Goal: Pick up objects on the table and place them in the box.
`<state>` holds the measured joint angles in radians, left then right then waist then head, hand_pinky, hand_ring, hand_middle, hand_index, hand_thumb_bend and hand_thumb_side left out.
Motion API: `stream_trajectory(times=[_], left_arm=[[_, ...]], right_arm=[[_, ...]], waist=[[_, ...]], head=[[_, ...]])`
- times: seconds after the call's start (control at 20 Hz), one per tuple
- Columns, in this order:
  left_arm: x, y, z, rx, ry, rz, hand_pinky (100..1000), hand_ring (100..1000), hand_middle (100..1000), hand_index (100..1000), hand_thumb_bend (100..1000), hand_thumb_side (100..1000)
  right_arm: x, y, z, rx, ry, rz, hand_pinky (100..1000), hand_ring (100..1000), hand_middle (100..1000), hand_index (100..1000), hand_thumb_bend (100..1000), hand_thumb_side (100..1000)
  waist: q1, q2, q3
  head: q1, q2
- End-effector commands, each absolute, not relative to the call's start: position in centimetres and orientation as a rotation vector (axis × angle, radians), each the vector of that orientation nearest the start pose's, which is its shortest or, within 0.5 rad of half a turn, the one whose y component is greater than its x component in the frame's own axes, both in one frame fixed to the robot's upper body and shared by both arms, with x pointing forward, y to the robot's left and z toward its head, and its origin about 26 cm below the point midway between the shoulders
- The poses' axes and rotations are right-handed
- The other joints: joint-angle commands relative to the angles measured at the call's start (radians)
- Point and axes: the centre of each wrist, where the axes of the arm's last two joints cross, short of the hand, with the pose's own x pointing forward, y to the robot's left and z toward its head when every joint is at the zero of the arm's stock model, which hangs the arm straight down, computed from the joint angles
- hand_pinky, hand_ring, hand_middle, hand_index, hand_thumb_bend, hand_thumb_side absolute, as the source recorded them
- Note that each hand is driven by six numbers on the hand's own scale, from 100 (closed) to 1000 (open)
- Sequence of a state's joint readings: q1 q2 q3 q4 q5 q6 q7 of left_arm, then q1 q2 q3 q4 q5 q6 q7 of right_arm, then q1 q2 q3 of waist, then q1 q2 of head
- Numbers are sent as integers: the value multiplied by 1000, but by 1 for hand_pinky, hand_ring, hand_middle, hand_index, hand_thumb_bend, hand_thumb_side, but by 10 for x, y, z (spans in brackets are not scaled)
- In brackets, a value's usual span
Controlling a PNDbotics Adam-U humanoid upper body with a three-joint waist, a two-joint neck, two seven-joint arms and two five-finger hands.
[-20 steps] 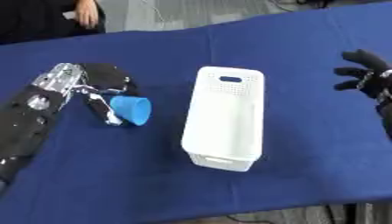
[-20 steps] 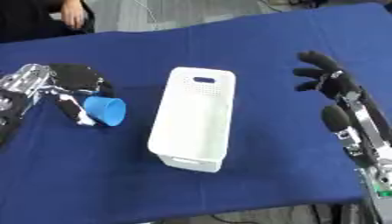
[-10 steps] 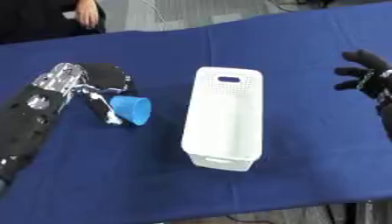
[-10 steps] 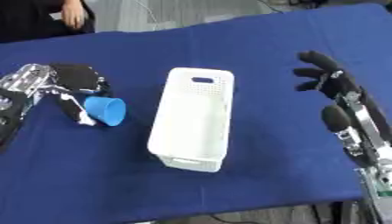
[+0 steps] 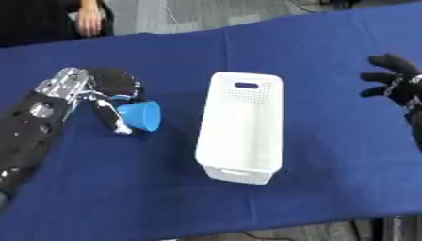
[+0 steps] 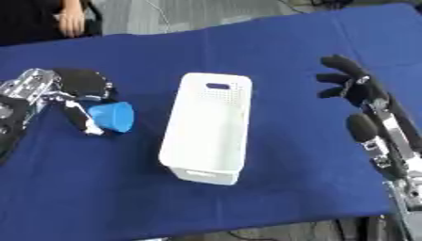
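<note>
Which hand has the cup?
The left hand: its fingers curl round the blue cup. The right hand hangs open, holding nothing.

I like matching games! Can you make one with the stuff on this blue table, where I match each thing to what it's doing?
Things:
1. blue cup
2. white box
3. left hand
4. right hand

States:
A. open, fingers spread, holding nothing
B. empty, in the middle of the table
C. lying tipped on its side, held
D. fingers curled round the cup

Pairs: 1-C, 2-B, 3-D, 4-A
</note>
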<state>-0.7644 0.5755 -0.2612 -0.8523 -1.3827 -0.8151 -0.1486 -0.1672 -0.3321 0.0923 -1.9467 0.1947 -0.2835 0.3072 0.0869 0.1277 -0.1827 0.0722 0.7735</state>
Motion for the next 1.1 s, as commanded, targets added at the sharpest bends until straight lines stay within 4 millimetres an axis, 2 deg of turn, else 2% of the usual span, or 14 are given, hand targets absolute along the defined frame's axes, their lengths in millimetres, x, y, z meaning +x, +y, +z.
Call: stream_trajectory(times=[0.05, 0.45, 0.75, 1.1], left_arm=[[443, 356, 104, -1032, 1512, 3049, 100, 274, 423, 559, 444, 467], [438, 357, 124, -1075, 1707, 2944, 100, 251, 412, 542, 369, 441], [430, 357, 153, -1123, 1925, 2828, 100, 221, 395, 514, 252, 405], [420, 345, 189, -1145, 2067, 2717, 100, 202, 379, 488, 178, 380]], right_arm=[[292, -254, 153, -111, -2242, 962, 716, 843, 920, 1000, 555, 1000], [292, -255, 152, -113, -2239, 964, 716, 843, 920, 1000, 556, 1000], [292, -255, 152, -114, -2237, 964, 716, 842, 920, 1000, 555, 1000], [292, -256, 151, -114, -2233, 966, 715, 842, 920, 1000, 555, 1000]], waist=[[-10, -2, 0], [-10, -1, 2], [-9, -3, 5], [-8, -7, 8]], head=[[11, -4], [9, -4], [4, -4], [3, -4]])
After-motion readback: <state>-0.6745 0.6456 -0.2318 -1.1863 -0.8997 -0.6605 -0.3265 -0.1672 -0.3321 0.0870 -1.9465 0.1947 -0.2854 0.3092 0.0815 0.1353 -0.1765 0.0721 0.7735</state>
